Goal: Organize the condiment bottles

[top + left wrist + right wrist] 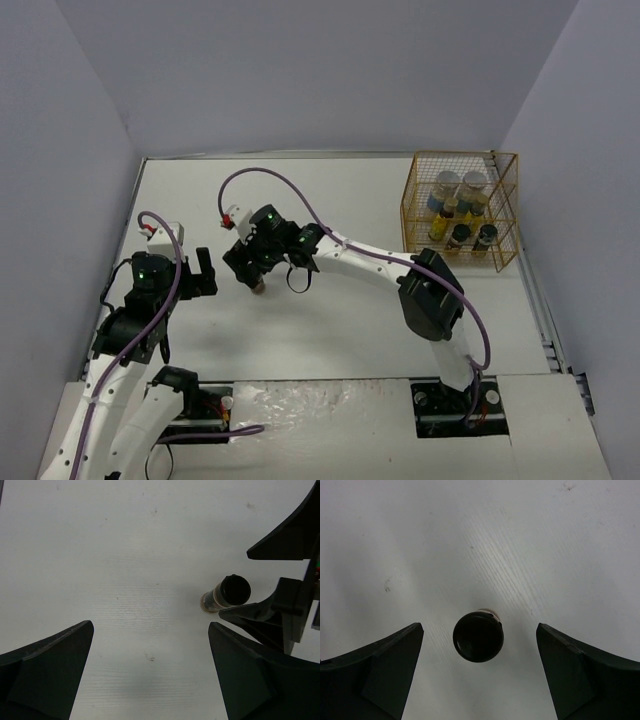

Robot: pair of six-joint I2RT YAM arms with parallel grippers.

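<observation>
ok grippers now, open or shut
Left gripper: open, empty.
Right gripper: open, straddling the jar, not touching it.

Jar [478, 636] — body hidden beneath lid

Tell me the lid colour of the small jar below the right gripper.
Black. The lid shows best in the right wrist view.

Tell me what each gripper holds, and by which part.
Nothing is held. The right gripper is open around a black-lidded jar, both fingers clear of it; the left gripper is open and empty.
</observation>
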